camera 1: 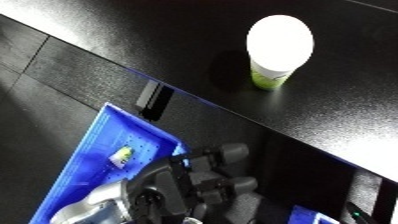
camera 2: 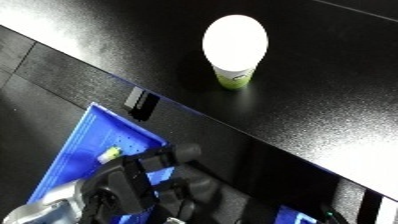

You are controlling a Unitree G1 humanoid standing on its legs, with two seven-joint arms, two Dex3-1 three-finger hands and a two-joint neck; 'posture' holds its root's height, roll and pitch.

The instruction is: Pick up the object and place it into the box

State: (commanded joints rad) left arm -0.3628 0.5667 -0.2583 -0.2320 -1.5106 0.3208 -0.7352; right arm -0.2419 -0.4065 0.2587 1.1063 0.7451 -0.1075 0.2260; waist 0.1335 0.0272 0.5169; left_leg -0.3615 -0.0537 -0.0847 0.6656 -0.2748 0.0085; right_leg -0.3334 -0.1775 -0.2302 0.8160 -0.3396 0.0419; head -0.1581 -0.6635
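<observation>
The cup (camera 2: pixel 234 47) (light, thin-walled) on the surface (camera 2: pixel 311 115) suits a side grasp; the left hand (camera 1: pixel 200 182) is curled, holding nothing.

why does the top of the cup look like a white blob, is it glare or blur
Glare: in the left eye view the cup top is blown out to flat white, only its green base showing detail. The right eye view shows the same washout, plus pale sheen across the black table. The blue bin is unevenly lit, and the hand above it looks soft and dark in both views.
</observation>
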